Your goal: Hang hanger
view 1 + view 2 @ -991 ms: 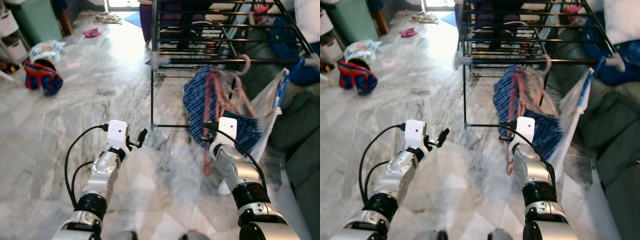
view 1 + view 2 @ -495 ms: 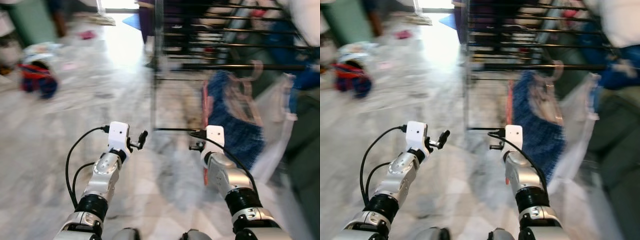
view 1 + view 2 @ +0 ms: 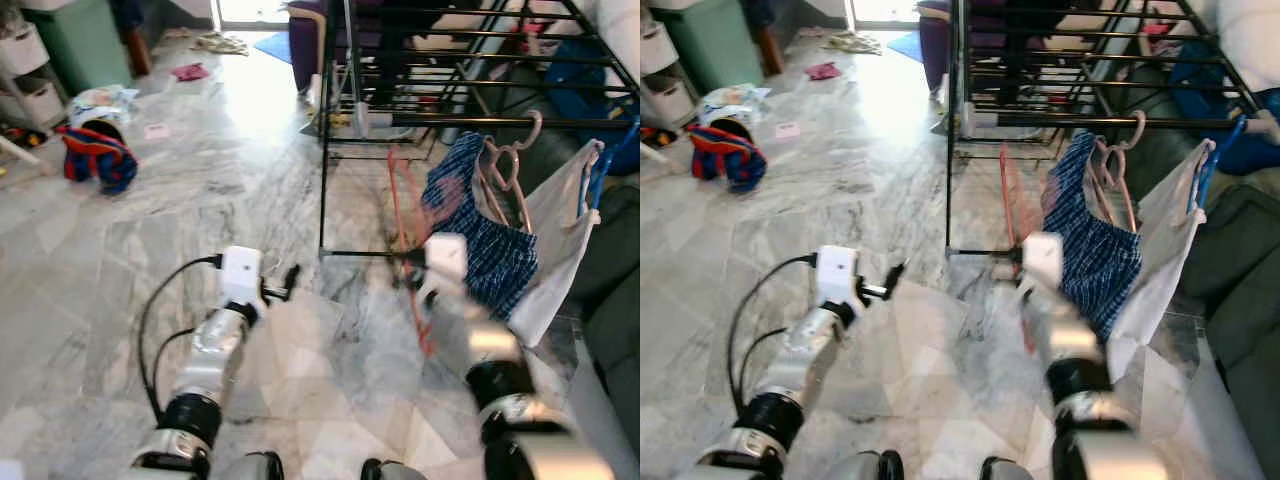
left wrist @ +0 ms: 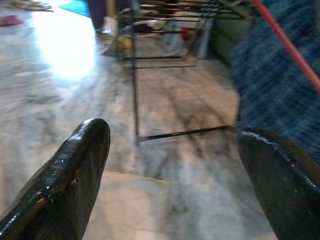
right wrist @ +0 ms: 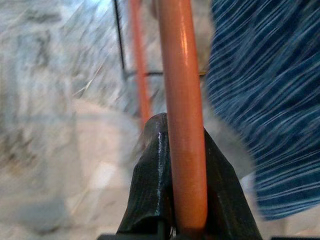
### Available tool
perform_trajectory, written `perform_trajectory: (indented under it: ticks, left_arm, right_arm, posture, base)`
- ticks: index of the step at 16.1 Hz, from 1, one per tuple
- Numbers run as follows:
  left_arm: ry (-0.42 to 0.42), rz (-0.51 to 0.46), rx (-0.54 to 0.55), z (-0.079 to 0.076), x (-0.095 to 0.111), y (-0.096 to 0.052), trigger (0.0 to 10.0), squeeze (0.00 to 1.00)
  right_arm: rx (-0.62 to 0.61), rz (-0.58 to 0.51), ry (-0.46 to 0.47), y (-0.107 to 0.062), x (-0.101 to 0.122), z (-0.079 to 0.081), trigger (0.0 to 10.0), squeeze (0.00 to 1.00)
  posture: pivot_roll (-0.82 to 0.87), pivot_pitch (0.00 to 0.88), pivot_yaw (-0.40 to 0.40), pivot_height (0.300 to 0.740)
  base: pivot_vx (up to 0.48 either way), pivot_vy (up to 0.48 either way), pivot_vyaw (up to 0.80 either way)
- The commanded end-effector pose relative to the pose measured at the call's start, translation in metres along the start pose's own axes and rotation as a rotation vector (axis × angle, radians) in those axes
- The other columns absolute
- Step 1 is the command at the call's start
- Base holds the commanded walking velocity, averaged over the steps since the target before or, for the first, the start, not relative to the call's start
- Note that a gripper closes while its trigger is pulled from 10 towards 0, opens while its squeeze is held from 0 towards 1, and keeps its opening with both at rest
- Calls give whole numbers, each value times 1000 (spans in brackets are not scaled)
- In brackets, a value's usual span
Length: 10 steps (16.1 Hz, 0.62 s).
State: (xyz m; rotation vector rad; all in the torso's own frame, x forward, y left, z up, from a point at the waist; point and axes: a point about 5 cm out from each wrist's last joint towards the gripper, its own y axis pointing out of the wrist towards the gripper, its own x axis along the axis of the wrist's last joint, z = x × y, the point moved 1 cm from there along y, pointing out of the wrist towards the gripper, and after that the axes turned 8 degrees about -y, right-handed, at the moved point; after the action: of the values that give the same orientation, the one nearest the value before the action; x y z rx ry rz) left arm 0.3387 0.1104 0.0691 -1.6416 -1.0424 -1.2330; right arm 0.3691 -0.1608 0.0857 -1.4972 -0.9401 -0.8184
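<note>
Hanger (image 5: pixel 185 120), orange-red and thin, runs straight between the right gripper's (image 5: pixel 182 220) two black fingers (image 5: pixel 150 190), which are clenched on its bar. From the head views the hanger (image 3: pixel 405 235) hangs upright at about one o'clock from the robot, just in front of the lower bar of the black drying rack (image 3: pixel 330 130), with its lower part reaching toward the marble floor (image 3: pixel 200 180). The right arm is blurred there, its white wrist block just beside the hanger.

Touching or nearly touching the hanger, further toward two o'clock, hangs a blue checked cloth (image 3: pixel 1090 235) from the rack, with pink hangers (image 3: pixel 1115 160) at its top and a white garment (image 3: pixel 1160 260) beside it.

The left gripper (image 4: pixel 172 165) is held out at about eleven o'clock over the floor, fingers (image 4: pixel 75 175) released and spread wide, holding nothing, pointing toward the rack's foot.

Far off at ten o'clock a red and blue bag (image 3: pixel 98 160) lies on the floor, near a green cabinet (image 3: pixel 75 40).
</note>
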Motion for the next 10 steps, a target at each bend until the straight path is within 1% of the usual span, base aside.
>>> perform_trajectory:
  ticks: [1, 2, 3, 10]
  left_arm:
    - [5, 8, -21, -1, -2, -2, 10000, 0]
    - [6, 3, -36, -2, -2, -3, 10000, 0]
    - [5, 1, -36, -2, -2, -3, 10000, 0]
    - [10, 6, -49, -2, -2, -6, 10000, 0]
  right_arm:
    - [-8, -24, 15, 2, 11, -4, 10000, 0]
    - [-15, -32, 17, 2, 15, -7, 10000, 0]
    - [-17, -32, 18, 3, 15, -7, 10000, 0]
    - [-17, -35, 30, 4, 12, -9, 10000, 0]
  posture:
    - [-21, 185, -28, 740]
    - [-21, 185, -28, 740]
    - [-21, 185, -28, 740]
    - [-16, 196, -19, 740]
  base:
    - [0, 0, 0]
    - [0, 0, 0]
    - [274, 0, 0]
    - [339, 0, 0]
